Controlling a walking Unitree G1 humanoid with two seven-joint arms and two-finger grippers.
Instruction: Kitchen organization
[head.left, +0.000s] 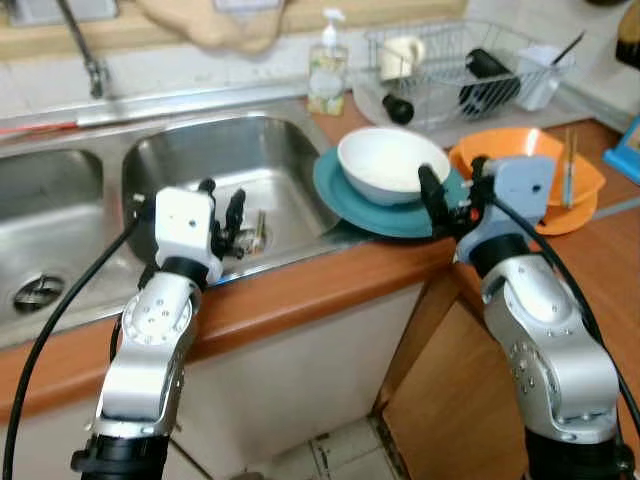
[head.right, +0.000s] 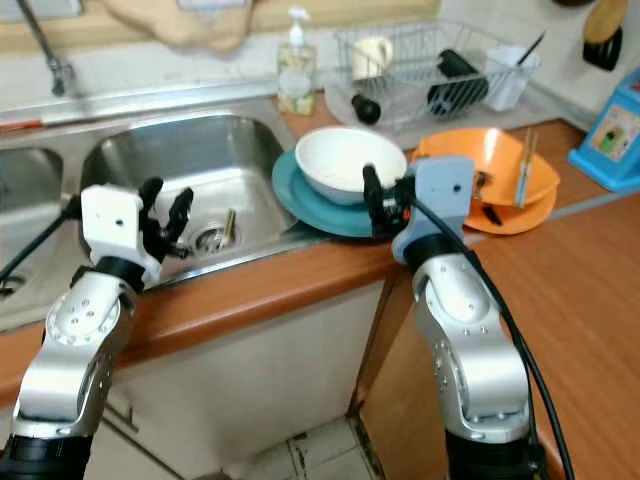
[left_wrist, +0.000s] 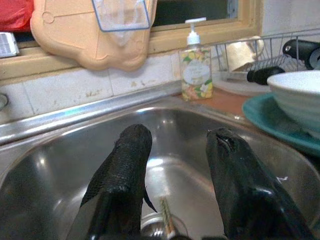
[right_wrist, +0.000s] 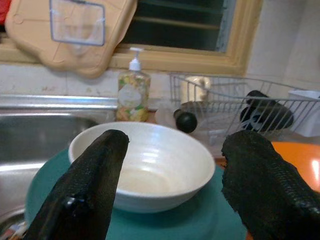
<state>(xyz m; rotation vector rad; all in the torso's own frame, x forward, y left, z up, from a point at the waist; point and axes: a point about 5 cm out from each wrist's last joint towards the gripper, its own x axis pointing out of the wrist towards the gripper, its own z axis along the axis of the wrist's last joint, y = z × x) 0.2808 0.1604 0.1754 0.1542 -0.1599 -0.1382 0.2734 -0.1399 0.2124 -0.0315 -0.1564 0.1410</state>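
Two grippers are raised at the counter edge, both released with fingers spread and holding nothing. I have the right gripper (head.right: 385, 205) at mid-frame, facing the white bowl (head.right: 348, 163), which sits nested on the teal plate (head.right: 300, 200); that plate overhangs the sink's right rim. I judge this alignment is the approach for taking the bowl. The left gripper (head.left: 225, 215), centre-left, hovers over the right sink basin (head.left: 185, 165), where a utensil (head.right: 227, 226) lies by the drain. The orange bowl (head.right: 500, 165) at right holds chopsticks (head.right: 522, 165). The dish rack (head.left: 455, 65) stands at upper right, beside the soap dispenser (head.left: 327, 68).
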